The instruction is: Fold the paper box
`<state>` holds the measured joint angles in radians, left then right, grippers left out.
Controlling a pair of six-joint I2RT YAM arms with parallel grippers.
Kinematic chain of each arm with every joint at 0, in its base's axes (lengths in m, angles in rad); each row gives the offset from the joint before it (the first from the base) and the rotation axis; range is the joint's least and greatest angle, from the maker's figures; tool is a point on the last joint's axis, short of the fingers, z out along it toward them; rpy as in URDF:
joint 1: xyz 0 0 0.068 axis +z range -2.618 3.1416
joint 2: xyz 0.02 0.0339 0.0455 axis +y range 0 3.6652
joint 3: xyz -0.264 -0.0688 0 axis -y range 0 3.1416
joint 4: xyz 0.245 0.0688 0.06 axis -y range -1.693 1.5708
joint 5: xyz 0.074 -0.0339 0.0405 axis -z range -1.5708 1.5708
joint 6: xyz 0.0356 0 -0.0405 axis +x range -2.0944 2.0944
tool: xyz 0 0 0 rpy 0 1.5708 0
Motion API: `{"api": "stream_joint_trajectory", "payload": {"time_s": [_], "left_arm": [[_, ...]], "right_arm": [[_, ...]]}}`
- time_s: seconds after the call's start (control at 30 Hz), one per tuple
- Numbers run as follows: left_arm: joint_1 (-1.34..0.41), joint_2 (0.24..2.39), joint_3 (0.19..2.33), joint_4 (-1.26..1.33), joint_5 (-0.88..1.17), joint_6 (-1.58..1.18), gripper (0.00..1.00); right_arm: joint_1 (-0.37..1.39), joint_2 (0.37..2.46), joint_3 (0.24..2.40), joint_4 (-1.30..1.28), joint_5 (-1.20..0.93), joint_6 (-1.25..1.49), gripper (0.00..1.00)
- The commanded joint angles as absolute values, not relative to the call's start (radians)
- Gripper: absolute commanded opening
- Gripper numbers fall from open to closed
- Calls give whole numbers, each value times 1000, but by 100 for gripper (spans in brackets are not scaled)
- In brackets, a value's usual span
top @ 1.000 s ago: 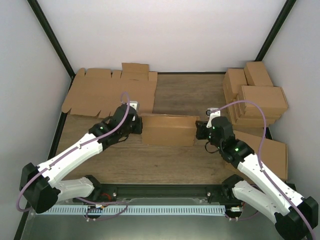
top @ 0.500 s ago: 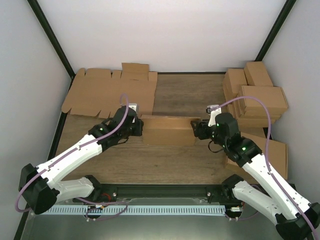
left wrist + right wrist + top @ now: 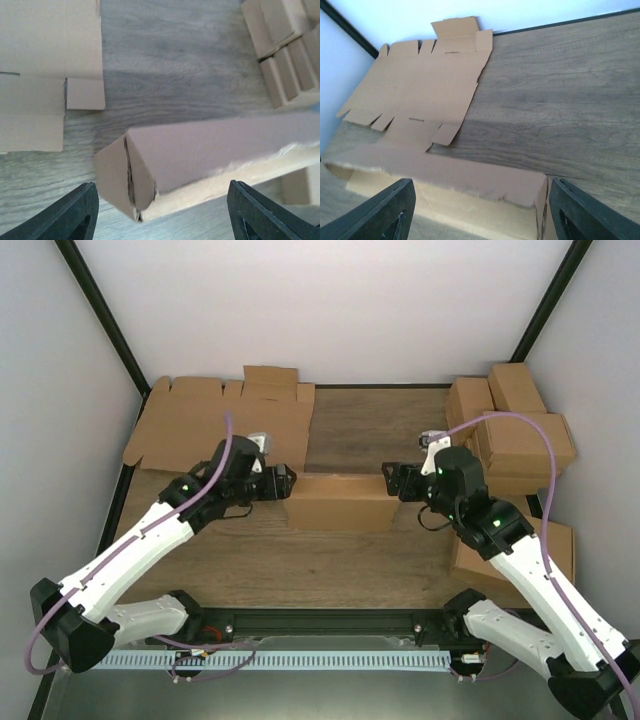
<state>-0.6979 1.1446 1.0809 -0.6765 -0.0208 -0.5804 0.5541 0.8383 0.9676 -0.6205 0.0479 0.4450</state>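
Note:
The paper box [image 3: 340,502] lies folded shut on the wooden table at mid-table, a long shallow brown cardboard shape. My left gripper [image 3: 283,483] is at its left end and my right gripper [image 3: 392,482] at its right end. In the left wrist view the box's left end [image 3: 125,175] shows a slit seam. It sits ahead of the open gripper [image 3: 162,215], clear of both fingers [image 3: 75,215]. In the right wrist view the box [image 3: 470,185] stretches left from between the wide-open gripper [image 3: 480,210], with neither finger touching it.
A stack of flat die-cut cardboard sheets [image 3: 225,425] lies at the back left, and its tabs reach close to the box. Several closed brown cartons [image 3: 510,430] are piled at the back right. Another carton [image 3: 530,550] lies under my right arm. White walls enclose the table.
Both grippers have gone from shut to open and let go of the box's ends. Both wrists have risen slightly. The box has stayed in place.

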Motion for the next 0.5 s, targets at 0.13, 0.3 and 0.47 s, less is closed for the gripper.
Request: {"api": "stream_joint_trajectory", "payload": {"time_s": [0.13,0.3,0.47], "left_arm": [[-608,1131,1083,-549,134,-737,76],[-595,1138,1008,-441,153,-820,56],[-595,1165,968,-425,170,-833,44]], "right_arm": [[563,942,1026,-610,192,587,59],[563,957,968,-555,196,605,48],[563,942,906,-544,178,614,31]]}}
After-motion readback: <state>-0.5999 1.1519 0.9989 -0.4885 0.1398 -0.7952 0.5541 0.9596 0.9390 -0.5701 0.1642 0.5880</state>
